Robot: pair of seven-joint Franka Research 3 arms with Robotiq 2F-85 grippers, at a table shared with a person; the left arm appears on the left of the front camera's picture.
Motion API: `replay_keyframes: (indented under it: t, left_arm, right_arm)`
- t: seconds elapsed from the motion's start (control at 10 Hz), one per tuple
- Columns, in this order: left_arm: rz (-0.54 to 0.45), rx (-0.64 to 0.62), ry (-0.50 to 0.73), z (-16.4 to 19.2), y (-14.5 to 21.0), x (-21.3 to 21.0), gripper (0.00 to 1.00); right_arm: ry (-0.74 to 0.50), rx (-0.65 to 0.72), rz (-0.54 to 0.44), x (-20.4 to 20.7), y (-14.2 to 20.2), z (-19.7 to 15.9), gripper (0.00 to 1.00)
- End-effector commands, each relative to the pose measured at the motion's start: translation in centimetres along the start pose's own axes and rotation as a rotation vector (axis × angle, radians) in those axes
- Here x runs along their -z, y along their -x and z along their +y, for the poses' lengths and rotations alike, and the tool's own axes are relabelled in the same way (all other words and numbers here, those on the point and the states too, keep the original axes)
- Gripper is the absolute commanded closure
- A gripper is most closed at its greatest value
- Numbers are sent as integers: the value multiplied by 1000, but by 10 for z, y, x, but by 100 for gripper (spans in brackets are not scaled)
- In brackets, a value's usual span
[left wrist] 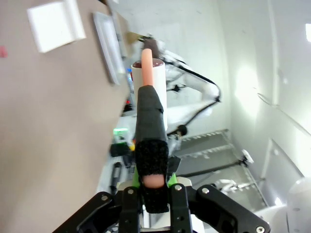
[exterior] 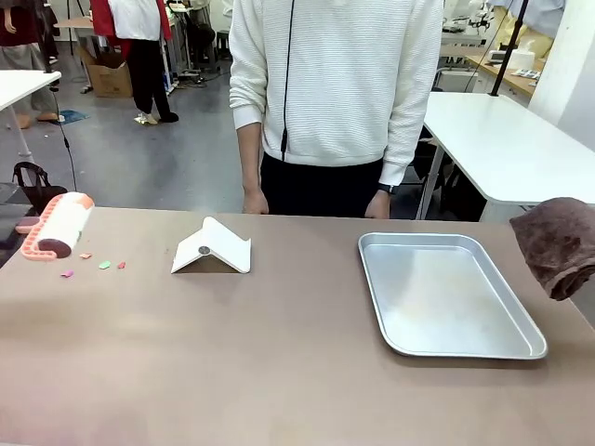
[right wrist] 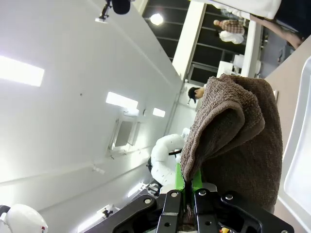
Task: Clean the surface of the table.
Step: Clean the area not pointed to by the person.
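At the table's (exterior: 279,372) left edge, near the far left corner: a roller (exterior: 58,226), clamped by its dark-wrapped handle in the left gripper (left wrist: 154,188). Slanted, with the long axis running from the far edge back toward the near left corner. Hard to tell from the front whether touching the top or hanging just above it.

Just beside the barrel's near end, toward the middle: a short row of coloured scraps (exterior: 104,265), pink and green, strung roughly across that axis. By far nearer to the left arm than to the right. Probably calls for laying the barrel flat and rolling a short way toward the middle.

Off the right edge, clear of the top: a brown towel (exterior: 558,243), pinched by one fold in the right gripper (right wrist: 187,189), shut tight on the cloth. Between towel and scraps: a tray (exterior: 446,297) by the right edge and a white wedge (exterior: 212,249) left of the middle, both well apart from the scraps.

Left wrist rolled hard over, with the table standing on end in its view. At the far edge: a person (exterior: 335,93), hands hanging by the rim.
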State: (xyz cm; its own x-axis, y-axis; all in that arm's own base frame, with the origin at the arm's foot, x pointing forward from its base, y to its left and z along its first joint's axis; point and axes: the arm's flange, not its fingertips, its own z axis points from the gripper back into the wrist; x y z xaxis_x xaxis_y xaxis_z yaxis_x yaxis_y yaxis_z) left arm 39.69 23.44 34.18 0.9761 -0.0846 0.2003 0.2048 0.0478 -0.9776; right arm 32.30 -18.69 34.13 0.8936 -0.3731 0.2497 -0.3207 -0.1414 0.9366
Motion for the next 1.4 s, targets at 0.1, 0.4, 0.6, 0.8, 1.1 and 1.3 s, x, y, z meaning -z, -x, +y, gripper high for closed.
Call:
replay_keyframes:
  t: [0.1,0.4,0.6,0.8,1.1,1.3]
  left_arm:
    - [58,-98,-282,-26,-27,-6,80]
    - [-25,-228,-429,-41,-32,-48,80]
    - [-84,-300,-613,-45,-21,-69,80]
    - [-121,-359,-650,-31,-24,-77,80]
    - [-108,-424,-675,-10,-38,-71,80]
    - [-84,-444,-699,1,-44,-55,80]
  right_arm:
    - [2,16,10,4,-1,6,94]
    - [2,16,10,4,-1,6,94]
    - [2,16,10,4,-1,6,94]
    - [2,16,10,4,-1,6,94]
    - [2,16,10,4,-1,6,94]
    - [2,16,10,4,-1,6,94]
